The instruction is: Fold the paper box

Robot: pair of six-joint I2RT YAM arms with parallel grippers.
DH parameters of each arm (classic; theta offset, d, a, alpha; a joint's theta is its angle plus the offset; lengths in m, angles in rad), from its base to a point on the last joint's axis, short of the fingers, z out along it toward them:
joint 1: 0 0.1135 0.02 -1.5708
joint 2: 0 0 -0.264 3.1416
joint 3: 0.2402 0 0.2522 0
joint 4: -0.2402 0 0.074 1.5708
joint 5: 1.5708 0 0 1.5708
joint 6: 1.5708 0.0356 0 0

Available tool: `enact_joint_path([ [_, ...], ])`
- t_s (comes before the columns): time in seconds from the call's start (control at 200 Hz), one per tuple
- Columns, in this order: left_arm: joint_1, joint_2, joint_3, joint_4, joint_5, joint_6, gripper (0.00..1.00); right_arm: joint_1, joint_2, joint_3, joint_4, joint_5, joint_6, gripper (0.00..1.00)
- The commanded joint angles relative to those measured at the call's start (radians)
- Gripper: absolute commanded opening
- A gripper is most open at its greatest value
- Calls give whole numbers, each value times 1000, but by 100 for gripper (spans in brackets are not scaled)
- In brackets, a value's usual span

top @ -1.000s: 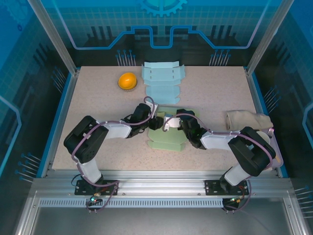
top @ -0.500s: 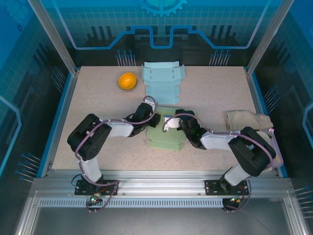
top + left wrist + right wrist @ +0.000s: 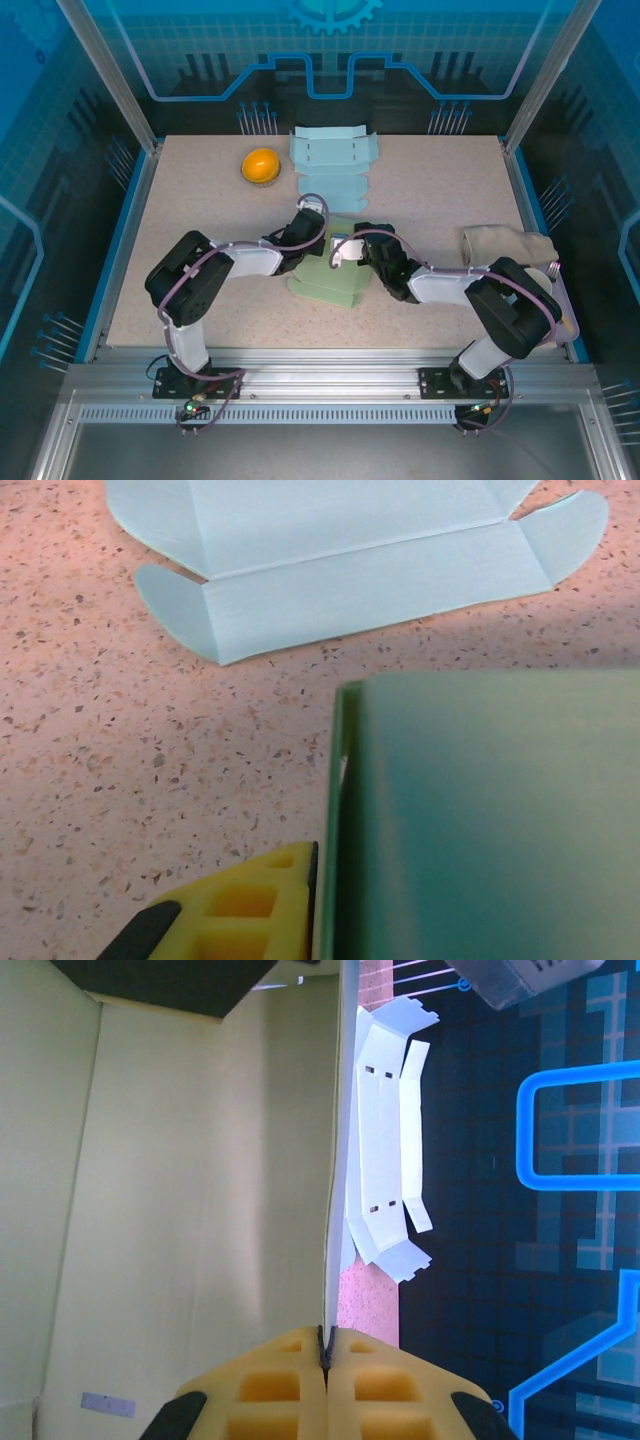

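Paper box (image 3: 330,282): green card, partly folded, lying near the middle of the desk (image 3: 200,210) between the two arms, with one panel raised and the base flat on the surface. Interior, seen from the right wrist: pale yellow-green faces meeting at a crease, with a small grey strip on the lower left face. Right gripper (image 3: 346,250): clenched, both yellow pads (image 3: 265,1385) pressed together on the thin edge of an upright panel of the box, which runs straight up from between them. Left gripper (image 3: 317,234): at the far left side of the box, clamped on a raised green wall; one yellow finger (image 3: 255,905) lies flush against the wall's outer face, and the other finger is hidden behind the card. Flat box blank (image 3: 332,165): light blue, unfolded, flaps spread, lying on the far side of the desk, near the green box but apart from it. Round orange object (image 3: 260,165): just left of the blue blank, at the far left of the desk. Beige cloth (image 3: 505,243): bunched, at the right edge of the desk, well apart from the box, beside the right arm's elbow.
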Motion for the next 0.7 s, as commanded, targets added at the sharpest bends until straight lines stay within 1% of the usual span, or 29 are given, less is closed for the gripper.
enact_joint_path([
  [0.0,42,40,13,-170,-216,-88,11,-2,15,-10,-95,35,30,0],
  [0.105,42,43,25,-194,-210,-118,9,-2,10,-10,-96,38,34,0],
  [0.215,33,50,32,-195,-216,-107,8,-2,2,-10,-98,34,42,0],
  [0.31,26,48,10,-137,-199,-73,7,-4,-12,-3,-113,20,72,0],
  [0.38,20,40,-10,-98,-198,-61,7,-5,-39,9,-141,-6,118,19],
  [0.455,15,34,-26,-69,-197,-50,7,-8,-85,24,-194,-40,174,30],
  [0.565,14,30,-34,-56,-193,-41,7,-13,-160,52,-289,-98,247,39],
  [0.625,13,30,-37,-49,-192,-41,7,-17,-205,65,-344,-129,285,42],
  [0.695,13,28,-51,-24,-180,-39,7,-33,-256,101,-428,-184,380,44],
])
